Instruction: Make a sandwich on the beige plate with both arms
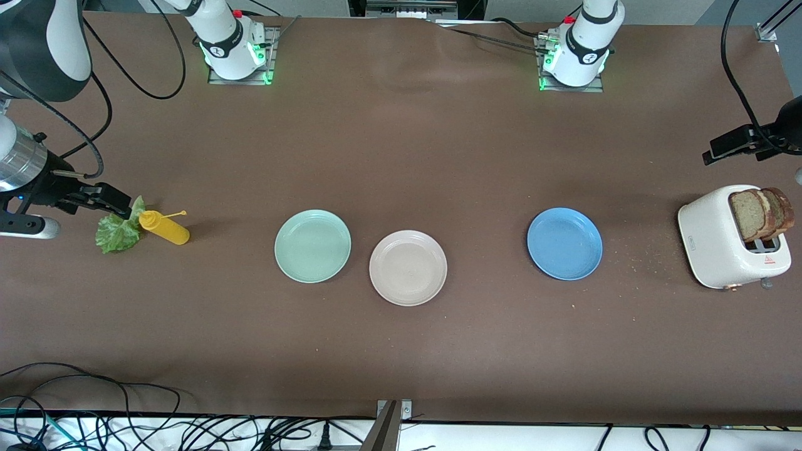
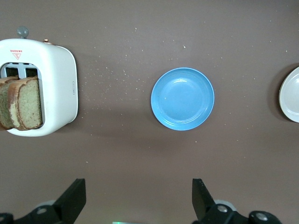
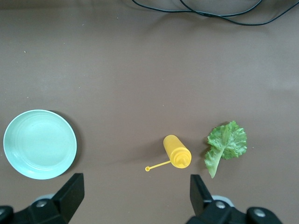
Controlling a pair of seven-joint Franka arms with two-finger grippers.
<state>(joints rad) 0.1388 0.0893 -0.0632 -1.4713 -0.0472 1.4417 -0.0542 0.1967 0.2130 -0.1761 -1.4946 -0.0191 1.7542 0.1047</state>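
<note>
Nothing is on the beige plate [image 1: 408,267] yet, which lies on the desk between the mint-green plate [image 1: 312,245] and the blue plate [image 1: 564,243]. The bread slices [image 1: 760,213] stand on edge in the toaster [image 1: 727,238] at the left arm's end, faces toward the plate, and could jam or tip it if pulled askew. The limp lettuce leaf [image 1: 119,230], stem end pointing nearer the front camera, lies near the yellow bottle [image 1: 164,227] and may knock it; the left tool [image 2: 138,198] and right tool [image 3: 135,196] both hang wide and empty.

High front camera facing the robots; two downward wrist cameras.
</note>
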